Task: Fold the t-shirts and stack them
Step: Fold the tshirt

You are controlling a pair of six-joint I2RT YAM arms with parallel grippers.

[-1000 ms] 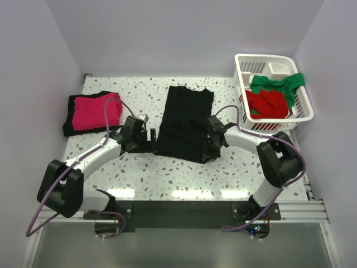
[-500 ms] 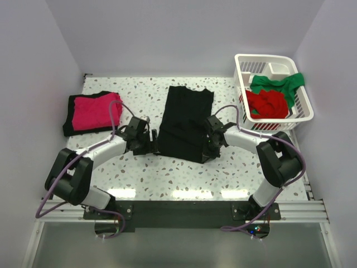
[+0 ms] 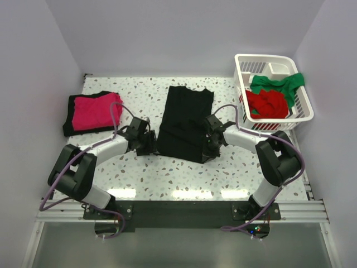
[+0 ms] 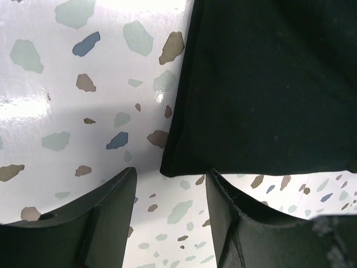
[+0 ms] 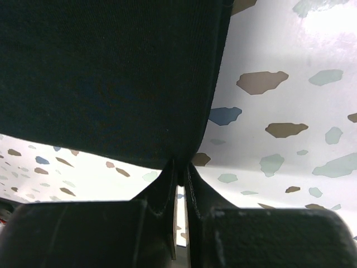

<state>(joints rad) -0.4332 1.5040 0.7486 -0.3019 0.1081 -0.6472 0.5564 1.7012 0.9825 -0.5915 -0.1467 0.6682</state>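
A black t-shirt [image 3: 186, 121], folded into a long strip, lies flat on the speckled table [image 3: 234, 167]. My left gripper [image 3: 152, 143] is open at its near left corner; in the left wrist view the gripper [image 4: 170, 181] has that corner [image 4: 173, 164] just ahead of its gap. My right gripper [image 3: 207, 146] is shut on the shirt's near right corner, and in the right wrist view the gripper [image 5: 179, 170] pinches the black hem [image 5: 192, 153]. A folded magenta-pink t-shirt [image 3: 95, 111] lies on a black one at the far left.
A white slatted basket [image 3: 271, 92] at the far right holds a red t-shirt [image 3: 268, 104] and a green t-shirt [image 3: 279, 85]. White walls close the table at the back and sides.
My left gripper has moved right, up to the black shirt's near left corner. My right gripper has barely moved.
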